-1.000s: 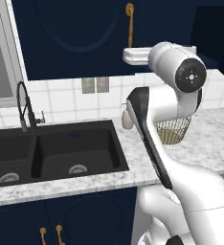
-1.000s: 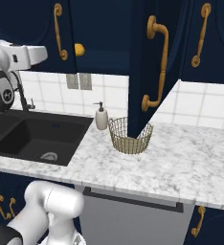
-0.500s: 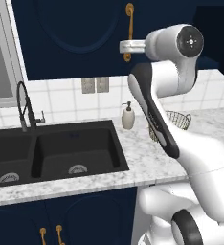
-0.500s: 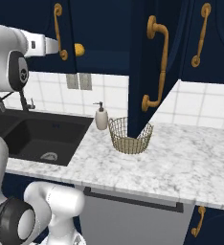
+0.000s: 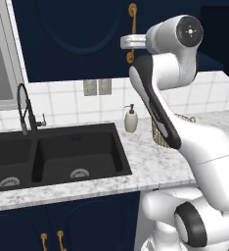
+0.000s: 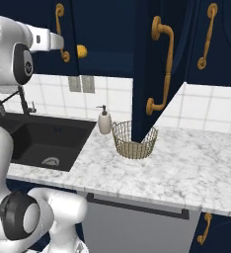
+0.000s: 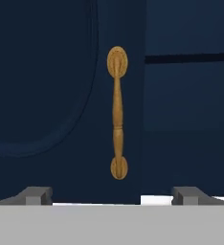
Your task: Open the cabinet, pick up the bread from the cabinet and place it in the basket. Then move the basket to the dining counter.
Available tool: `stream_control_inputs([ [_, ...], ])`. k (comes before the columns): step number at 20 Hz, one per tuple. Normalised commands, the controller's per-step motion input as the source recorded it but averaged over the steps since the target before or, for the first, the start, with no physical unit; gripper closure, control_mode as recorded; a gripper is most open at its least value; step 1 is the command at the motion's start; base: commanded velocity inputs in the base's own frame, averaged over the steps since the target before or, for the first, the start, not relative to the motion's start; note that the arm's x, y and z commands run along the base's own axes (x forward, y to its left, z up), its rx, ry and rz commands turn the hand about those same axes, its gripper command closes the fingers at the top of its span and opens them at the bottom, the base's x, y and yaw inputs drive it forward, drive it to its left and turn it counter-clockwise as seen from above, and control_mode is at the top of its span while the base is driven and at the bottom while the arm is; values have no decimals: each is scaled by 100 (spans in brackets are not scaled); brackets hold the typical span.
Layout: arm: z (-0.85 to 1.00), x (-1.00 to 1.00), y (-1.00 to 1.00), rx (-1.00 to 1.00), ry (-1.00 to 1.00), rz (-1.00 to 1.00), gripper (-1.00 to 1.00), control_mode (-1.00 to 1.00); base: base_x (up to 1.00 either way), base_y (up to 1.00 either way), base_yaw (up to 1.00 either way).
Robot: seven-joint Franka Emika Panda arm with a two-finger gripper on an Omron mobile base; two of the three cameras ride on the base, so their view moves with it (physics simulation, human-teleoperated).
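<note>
The navy cabinet (image 5: 72, 39) has its left door (image 7: 47, 95) shut and its right door (image 6: 144, 74) swung wide open. My gripper (image 6: 60, 43) is open and empty, level with the left door's brass handle (image 7: 117, 112) and a short way in front of it. The handle sits midway between my fingertips (image 7: 35, 195). The bread (image 6: 81, 51) is a small golden lump on the cabinet's bottom shelf, just right of that handle. On the counter below, the wire basket (image 6: 134, 140) stands empty under the open door. The open door's lower corner hides part of the basket (image 5: 186, 118). The dining counter is out of view.
A soap bottle (image 6: 104, 121) stands left of the basket. The black double sink (image 5: 53, 157) with its faucet (image 5: 24, 108) lies further left. The open door's long handle (image 6: 159, 64) overhangs the basket. Marbled counter (image 6: 196, 163) stretches to the right.
My arm has straightened upward and the hand has risen a little, shifting left along the left door's handle. The jaws stayed wide. Basket and bread have not moved.
</note>
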Motion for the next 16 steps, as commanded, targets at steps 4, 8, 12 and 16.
stream_control_inputs([
  [4,-18,49,-18,0,0,0,-100,-100,0,0,0],
  [8,-5,50,2,0,0,0,-100,-100,0,0,0],
  [12,0,48,0,0,0,0,-100,-100,0,0,0],
  [16,0,50,0,0,0,0,-100,-100,0,0,0],
])
